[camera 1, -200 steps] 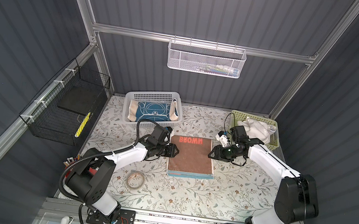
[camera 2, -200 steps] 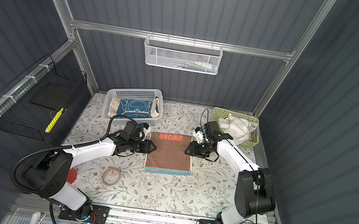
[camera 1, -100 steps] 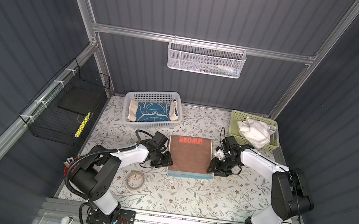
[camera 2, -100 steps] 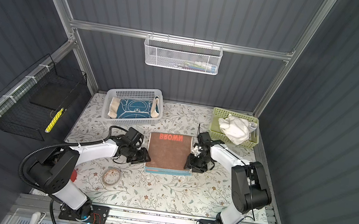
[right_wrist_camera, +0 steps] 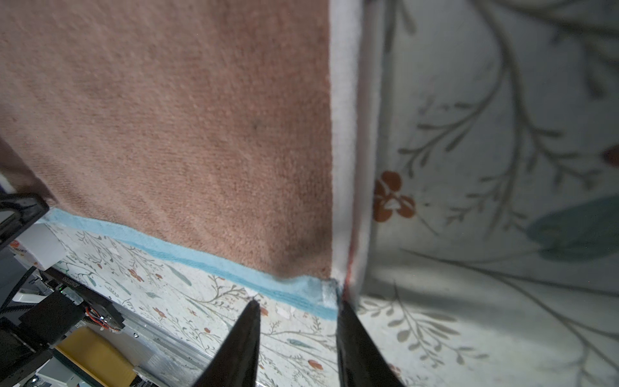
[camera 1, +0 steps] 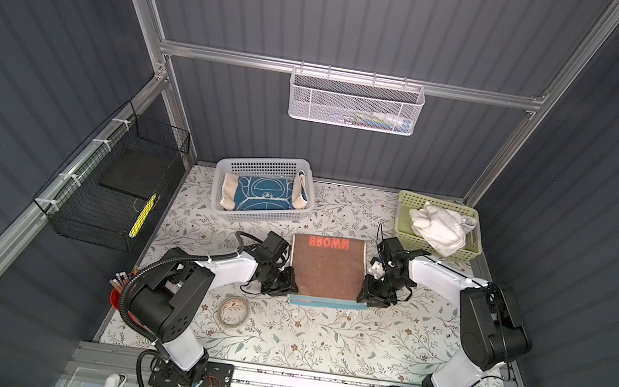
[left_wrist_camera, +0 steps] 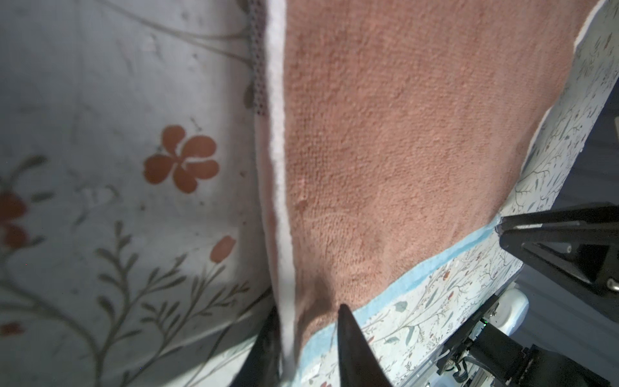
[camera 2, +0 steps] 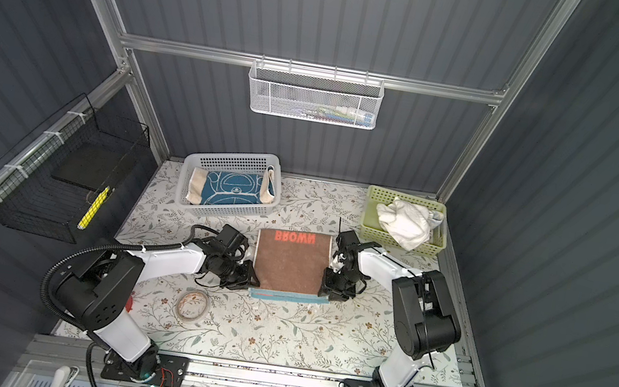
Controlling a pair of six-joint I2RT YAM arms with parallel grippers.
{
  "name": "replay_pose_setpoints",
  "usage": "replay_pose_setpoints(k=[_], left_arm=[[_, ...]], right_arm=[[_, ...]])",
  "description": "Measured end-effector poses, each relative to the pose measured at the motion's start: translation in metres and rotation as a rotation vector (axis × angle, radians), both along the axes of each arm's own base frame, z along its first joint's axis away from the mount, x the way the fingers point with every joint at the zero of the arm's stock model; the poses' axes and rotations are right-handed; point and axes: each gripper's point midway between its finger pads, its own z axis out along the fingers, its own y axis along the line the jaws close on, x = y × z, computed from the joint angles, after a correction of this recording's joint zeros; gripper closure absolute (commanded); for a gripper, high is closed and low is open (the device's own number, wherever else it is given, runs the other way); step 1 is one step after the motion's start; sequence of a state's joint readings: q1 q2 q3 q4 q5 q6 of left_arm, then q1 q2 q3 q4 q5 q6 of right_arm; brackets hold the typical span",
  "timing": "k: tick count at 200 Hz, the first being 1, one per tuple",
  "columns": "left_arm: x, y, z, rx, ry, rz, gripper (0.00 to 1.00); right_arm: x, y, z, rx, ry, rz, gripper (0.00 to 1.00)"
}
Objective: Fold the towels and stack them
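A folded brown towel [camera 1: 327,269] [camera 2: 290,261] with orange letters lies mid-table, a light-blue strip [camera 1: 324,302] showing along its near edge. My left gripper [camera 1: 287,283] [left_wrist_camera: 306,321] is at its near left corner, jaws still partly open and closing around the white-bordered edge [left_wrist_camera: 278,201]. My right gripper [camera 1: 365,298] [right_wrist_camera: 298,305] stands open at the near right corner, one fingertip [right_wrist_camera: 345,308] touching the blue corner [right_wrist_camera: 318,295]. A blue towel [camera 1: 261,195] lies in the white basket [camera 1: 227,173]. A white towel [camera 1: 437,227] sits crumpled in the green basket [camera 1: 400,217].
A tape roll [camera 1: 233,311] lies near the left arm. A red cup of pens [camera 1: 118,290] stands at the table's left edge. A black wire basket [camera 1: 120,181] hangs on the left wall, a white mesh basket [camera 1: 356,101] on the back wall.
Both grippers have slid along the towel's sides from its far half to its near corners and dropped low. Both pairs of jaws have narrowed, the left more.
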State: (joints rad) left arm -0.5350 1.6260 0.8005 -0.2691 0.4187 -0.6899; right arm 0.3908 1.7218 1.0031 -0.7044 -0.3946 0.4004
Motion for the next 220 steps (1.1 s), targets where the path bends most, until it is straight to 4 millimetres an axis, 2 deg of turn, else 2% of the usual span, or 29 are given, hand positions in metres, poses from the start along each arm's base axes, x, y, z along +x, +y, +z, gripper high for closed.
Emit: replay_pose_setpoints(k=[29,60,100,153,165,174,189,200,220], left_arm=[[-0.001,0.000,0.000,-0.002,0.003,0.000,0.91],[-0.001,0.000,0.000,-0.001,0.002,-0.002,1.00],[-0.003,0.001,-0.001,0.005,0.009,-0.006,1.00],[-0.009,0.005,0.001,0.021,0.025,-0.021,1.00],[-0.008,0.004,0.003,0.021,0.023,-0.023,0.97],[-0.008,0.004,0.005,0.020,0.020,-0.024,0.94],[-0.008,0.004,0.008,0.019,0.012,-0.031,0.79],[-0.009,0.005,0.009,0.019,0.014,-0.028,0.71],[-0.010,0.006,0.008,0.024,0.015,-0.035,0.68]], right_arm=[[0.003,0.000,0.000,-0.005,-0.006,0.001,0.70],[0.008,0.000,0.002,-0.010,-0.022,0.004,0.84],[0.010,-0.001,0.005,-0.016,-0.032,0.008,1.00],[0.011,-0.001,0.032,0.002,-0.103,0.008,1.00],[0.010,-0.002,0.037,0.006,-0.113,0.008,1.00],[0.009,-0.002,0.040,0.007,-0.117,0.007,0.94],[0.009,-0.005,0.042,-0.006,-0.122,0.001,0.80],[0.009,-0.006,0.040,-0.014,-0.123,0.004,0.64],[0.008,-0.007,0.034,-0.023,-0.106,0.002,0.59]])
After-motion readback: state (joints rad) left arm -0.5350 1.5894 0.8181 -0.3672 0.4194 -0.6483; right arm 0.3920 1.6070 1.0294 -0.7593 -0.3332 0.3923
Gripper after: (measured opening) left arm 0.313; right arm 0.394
